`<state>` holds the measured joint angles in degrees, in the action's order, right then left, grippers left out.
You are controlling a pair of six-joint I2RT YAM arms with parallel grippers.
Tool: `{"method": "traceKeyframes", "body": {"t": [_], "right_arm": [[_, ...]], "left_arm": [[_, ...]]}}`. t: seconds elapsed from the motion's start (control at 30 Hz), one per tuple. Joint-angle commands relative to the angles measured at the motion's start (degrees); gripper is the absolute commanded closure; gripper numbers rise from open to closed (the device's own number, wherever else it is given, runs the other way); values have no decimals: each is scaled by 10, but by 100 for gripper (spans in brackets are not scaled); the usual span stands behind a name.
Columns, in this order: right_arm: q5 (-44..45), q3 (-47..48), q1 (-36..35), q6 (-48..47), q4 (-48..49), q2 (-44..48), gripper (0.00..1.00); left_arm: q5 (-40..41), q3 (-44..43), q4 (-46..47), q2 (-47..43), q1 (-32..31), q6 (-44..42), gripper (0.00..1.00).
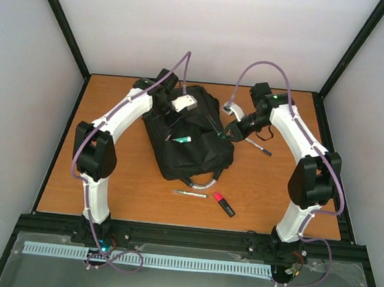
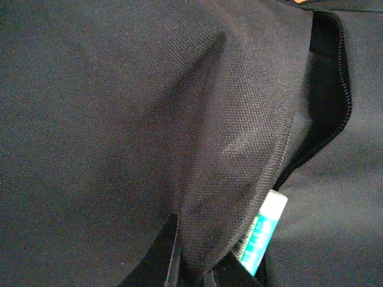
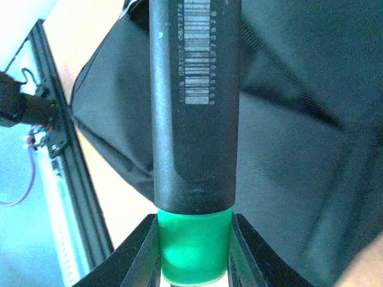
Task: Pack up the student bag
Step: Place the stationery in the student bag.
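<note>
The student bag (image 1: 191, 153), a soft black backpack of coarse woven fabric, is lying at the middle of the wooden table (image 1: 123, 178) in the top view; its long axis is running roughly from 12 o'clock to 6 o'clock, with the curved grey-silver loop handle (image 1: 205, 182) pointing toward 5 o'clock, at the near edge. The left gripper (image 2: 192, 272) is pinching a tented fold of the bag's cloth between its dark fingers, jaws closed on the fabric; at 3 o'clock of that fold a toothed black zipper (image 2: 342, 89) is gaping open, and a rectangular white block in a teal sleeve (image 2: 265, 230) is showing in the gap. The right gripper (image 3: 194, 257) is clamping the smooth green cap of a matte black barrelled marker (image 3: 194, 119) bearing a white barcode; it is hovering at the bag's 3 o'clock side. A slim pen (image 1: 189, 194) and a stubby red-capped black marker (image 1: 224, 204) are lying on the bare wood at 6 o'clock of the bag; another pen (image 1: 258, 147) is lying at 3 o'clock.
</note>
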<state>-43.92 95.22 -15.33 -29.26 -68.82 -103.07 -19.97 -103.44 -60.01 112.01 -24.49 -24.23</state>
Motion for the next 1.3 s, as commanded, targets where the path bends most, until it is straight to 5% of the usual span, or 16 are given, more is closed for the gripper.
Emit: {"method": "traceKeyframes", "body": {"t": [0.0, 0.77, 1.07, 1.27], "right_arm": [[-41, -37, -29, 57, 1, -6, 82], [149, -75, -161, 174, 50, -47, 88], [221, 99, -178, 185, 87, -132, 88], [219, 140, -179, 155, 86, -137, 70]], "left_arm": [[-13, -63, 22, 9, -4, 5, 99], [-30, -114, 20, 24, -4, 11, 99], [-57, -105, 14, 11, -3, 15, 99], [-54, -97, 15, 8, -4, 16, 99]]}}
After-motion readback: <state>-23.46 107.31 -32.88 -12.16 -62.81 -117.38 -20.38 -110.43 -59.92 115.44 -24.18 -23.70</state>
